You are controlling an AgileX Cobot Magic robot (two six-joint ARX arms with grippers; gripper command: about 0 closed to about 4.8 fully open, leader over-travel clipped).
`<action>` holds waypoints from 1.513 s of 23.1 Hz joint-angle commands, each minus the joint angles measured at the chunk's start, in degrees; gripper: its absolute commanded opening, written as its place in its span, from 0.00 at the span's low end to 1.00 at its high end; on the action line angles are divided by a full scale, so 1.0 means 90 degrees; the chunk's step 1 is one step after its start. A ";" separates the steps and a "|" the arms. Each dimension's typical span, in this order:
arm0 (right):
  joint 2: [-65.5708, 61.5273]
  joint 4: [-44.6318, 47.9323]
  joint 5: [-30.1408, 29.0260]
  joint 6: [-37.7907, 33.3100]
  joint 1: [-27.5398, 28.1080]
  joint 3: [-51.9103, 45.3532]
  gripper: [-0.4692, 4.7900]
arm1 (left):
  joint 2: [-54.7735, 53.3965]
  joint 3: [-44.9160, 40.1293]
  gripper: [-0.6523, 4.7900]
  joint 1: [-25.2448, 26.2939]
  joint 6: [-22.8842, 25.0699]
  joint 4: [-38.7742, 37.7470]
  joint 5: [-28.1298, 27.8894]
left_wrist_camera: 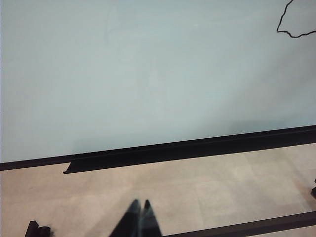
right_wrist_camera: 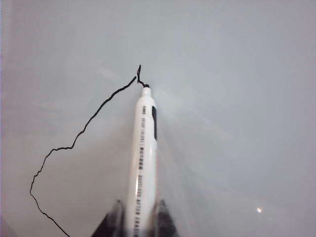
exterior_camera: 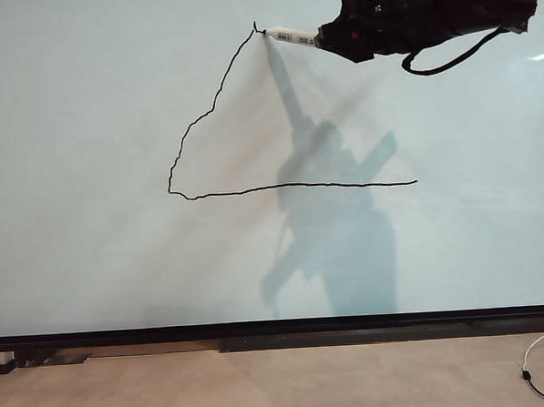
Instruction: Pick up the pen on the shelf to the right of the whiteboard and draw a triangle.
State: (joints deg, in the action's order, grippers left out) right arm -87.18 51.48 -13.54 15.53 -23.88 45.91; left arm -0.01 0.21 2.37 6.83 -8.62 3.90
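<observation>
Pen [right_wrist_camera: 144,158]: white barrel, small black printed bars, dark tip; clamped between black fingers [right_wrist_camera: 114,223] of right gripper [right_wrist_camera: 138,222]. Triangle [exterior_camera: 214,115]: thin black line. Whiteboard [exterior_camera: 88,177]: pale grey-white, black frame. Left gripper [left_wrist_camera: 139,217]: black. Floor [left_wrist_camera: 207,187]: beige.

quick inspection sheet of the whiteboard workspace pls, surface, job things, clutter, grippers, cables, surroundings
surface: whiteboard glossy, black frame
job's things: pen tip on the board at the peak; triangle has base and left side, right side missing
clutter: nothing seen
grippers: right gripper shut on pen, upper right of the board; left gripper shut, empty, low over the floor
cables: black loop under right arm; white cable on floor
surroundings: beige floor
</observation>
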 commanded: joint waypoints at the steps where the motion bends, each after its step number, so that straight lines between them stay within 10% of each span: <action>1: 0.0012 0.0022 0.0304 -0.0032 0.0109 -0.0039 0.08 | 0.0000 0.0022 0.11 -0.0002 0.0005 0.0056 0.0017; 35: 0.0015 0.0257 0.0328 -0.0051 0.0415 -0.0673 0.08 | 0.0000 0.0022 0.11 -0.0002 0.0005 0.0056 0.0017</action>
State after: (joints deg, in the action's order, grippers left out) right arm -87.09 53.93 -12.64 15.51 -20.38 40.12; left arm -0.01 0.21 2.37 6.83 -8.62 3.88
